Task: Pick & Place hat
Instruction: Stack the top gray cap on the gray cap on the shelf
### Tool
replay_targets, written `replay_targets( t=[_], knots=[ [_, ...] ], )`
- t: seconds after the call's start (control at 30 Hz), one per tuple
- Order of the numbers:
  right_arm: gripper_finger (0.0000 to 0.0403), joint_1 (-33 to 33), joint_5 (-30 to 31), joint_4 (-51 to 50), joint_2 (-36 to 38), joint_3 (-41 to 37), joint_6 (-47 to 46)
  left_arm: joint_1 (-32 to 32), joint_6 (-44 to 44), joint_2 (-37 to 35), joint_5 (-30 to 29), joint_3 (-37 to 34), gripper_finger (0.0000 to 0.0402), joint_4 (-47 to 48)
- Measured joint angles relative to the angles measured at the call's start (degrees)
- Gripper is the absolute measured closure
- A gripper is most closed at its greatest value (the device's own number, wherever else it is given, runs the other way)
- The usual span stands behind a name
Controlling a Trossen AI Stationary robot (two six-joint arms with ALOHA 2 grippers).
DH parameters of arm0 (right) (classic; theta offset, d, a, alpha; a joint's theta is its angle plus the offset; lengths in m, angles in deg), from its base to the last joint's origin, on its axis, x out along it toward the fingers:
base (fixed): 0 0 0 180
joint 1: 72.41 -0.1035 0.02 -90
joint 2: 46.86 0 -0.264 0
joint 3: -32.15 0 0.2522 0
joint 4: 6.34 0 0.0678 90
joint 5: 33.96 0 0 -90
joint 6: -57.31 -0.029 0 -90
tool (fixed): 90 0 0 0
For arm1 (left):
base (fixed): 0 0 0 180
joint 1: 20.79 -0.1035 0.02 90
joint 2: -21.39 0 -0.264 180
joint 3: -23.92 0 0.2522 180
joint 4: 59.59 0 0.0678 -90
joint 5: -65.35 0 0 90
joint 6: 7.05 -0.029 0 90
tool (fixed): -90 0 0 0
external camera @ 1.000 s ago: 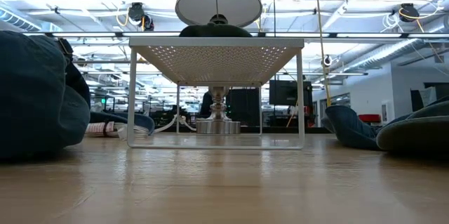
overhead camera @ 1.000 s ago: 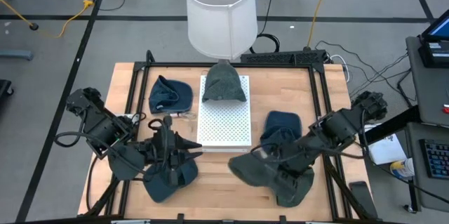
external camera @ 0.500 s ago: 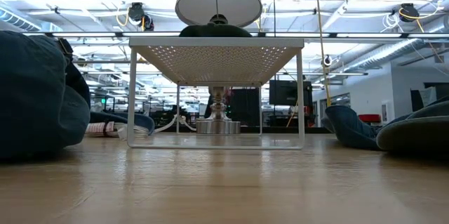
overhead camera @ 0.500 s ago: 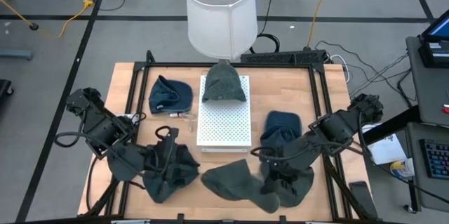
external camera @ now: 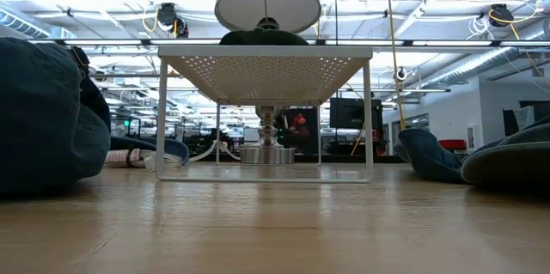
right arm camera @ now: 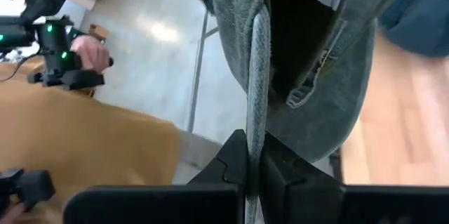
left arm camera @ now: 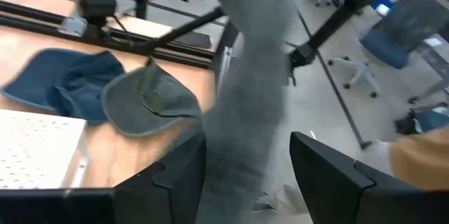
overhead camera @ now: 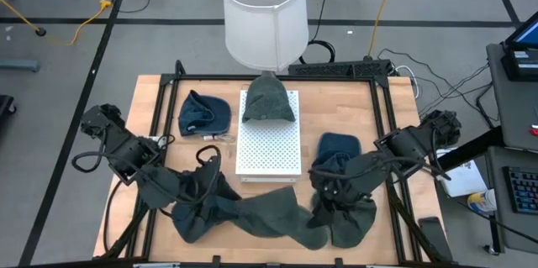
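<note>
Below the white perforated metal shelf (overhead camera: 268, 134), your grey-green woven hat (overhead camera: 269, 215) hangs stretched between both arms. It's soft and limp, so take its doubled brim. The right gripper (right arm camera: 254, 162) is clamped flat on that hem; the left gripper (left arm camera: 245, 164) stands parted around the cloth, not pinching. A second ago the hat was bunched by the right arm.

2 arms high over the table's near edge, reaching toward each other.
Left gripper (overhead camera: 204, 186) angled inward, fingers (left arm camera: 330, 175) spread apart around grey hat (overhead camera: 273, 215) fabric; right gripper (overhead camera: 324, 194) pinched tight on the same hat's edge.
</note>
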Motion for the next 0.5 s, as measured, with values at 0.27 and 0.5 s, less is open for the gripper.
replay_targets(
  t=[0.27, 0.5],
  knots=[
    [0.0400, 0.58, -0.09, 0.44, 0.44, 0.00, 1.99, -0.42, 0.08, 0.00, -0.08, 0.00, 0.0211, -0.61],
    [0.0399, 0.99, -0.03, 0.44, 0.44, 0.00, 1.53, -1.03, -1.23, 0.00, 1.94, 0.00, 0.0283, -5.60]
  ],
)
